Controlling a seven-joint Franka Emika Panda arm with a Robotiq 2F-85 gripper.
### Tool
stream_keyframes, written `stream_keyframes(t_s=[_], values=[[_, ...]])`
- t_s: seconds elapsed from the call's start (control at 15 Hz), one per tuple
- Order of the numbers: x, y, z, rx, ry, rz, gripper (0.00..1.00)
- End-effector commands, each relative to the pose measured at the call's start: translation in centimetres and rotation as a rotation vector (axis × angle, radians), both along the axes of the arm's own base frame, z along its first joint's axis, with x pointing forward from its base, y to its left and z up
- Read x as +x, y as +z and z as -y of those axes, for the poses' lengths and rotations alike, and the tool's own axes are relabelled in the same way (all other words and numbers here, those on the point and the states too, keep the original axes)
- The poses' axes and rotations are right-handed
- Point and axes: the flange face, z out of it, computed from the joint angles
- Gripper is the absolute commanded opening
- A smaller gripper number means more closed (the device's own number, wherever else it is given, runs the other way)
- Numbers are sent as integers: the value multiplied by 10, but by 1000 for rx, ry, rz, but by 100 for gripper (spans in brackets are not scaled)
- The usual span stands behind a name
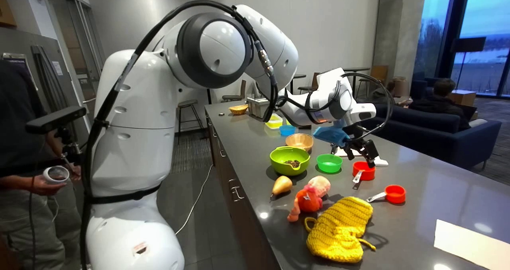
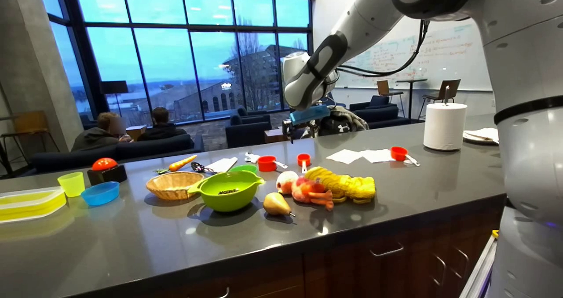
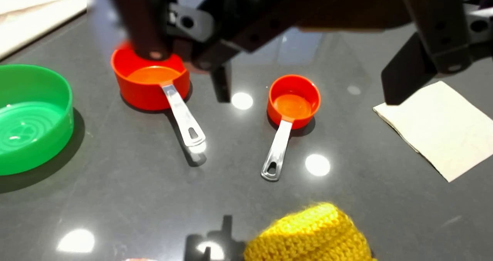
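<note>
Here's the grey worktop (image 1: 247, 142), biggest of the lot, running off toward eleven o'clock in an exterior view, and there's the white arm (image 1: 135, 114), standing at its nine o'clock side and reaching right across. Out at the tip hangs the black pincer (image 3: 310, 89), gaping, its fingers (image 3: 408, 70) spread wide, clear above the worktop. Down in size now: the yellow knitted piece (image 3: 310, 238), poking in at five o'clock in the wrist view. Then the lime-green bowl (image 2: 220, 202), dark bits (image 2: 228, 191) in its bottom, and just beside it at nine o'clock in an exterior view, the wicker basket (image 2: 167, 192). Three o'clock from that same bowl, it's the pink-and-orange soft toy (image 2: 308, 190), limbs out toward four. Back to the wrist view: paper napkin (image 3: 446, 126) out at three o'clock, green dish (image 3: 38, 155) across at nine, cut off by the edge. And look at the larger red cup (image 3: 144, 95), upright at ten and near the pincer, silver handle (image 3: 184, 116) aimed at five! The pear (image 2: 276, 204) lies between the lime-green bowl and the soft toy in an exterior view, narrow end pointing to four. There's another red cup (image 2: 398, 154) there too, at three o'clock from the larger one. Smallest of all, the smaller red cup (image 3: 293, 103), upright at two o'clock in the wrist view, standing on the worktop and framed between those spread fingers, its handle (image 3: 278, 151) dropping just past six.
</note>
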Motion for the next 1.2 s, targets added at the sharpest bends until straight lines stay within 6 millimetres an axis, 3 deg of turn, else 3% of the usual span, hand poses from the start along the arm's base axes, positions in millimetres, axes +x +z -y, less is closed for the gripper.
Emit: stream_keyframes(t_s=[0.0,0.33,0.4,0.73,0.93,1.13], values=[[1,1,-1,-4,-2,-27,100],[-1,-3,0,-4,-1,-36,100],[-17,33,-25,-5,5,-36,100],[-12,51,-50,-29,14,-2,100],[-11,50,-63,-13,16,-5,100],[-7,45,-61,-4,28,-5,100]])
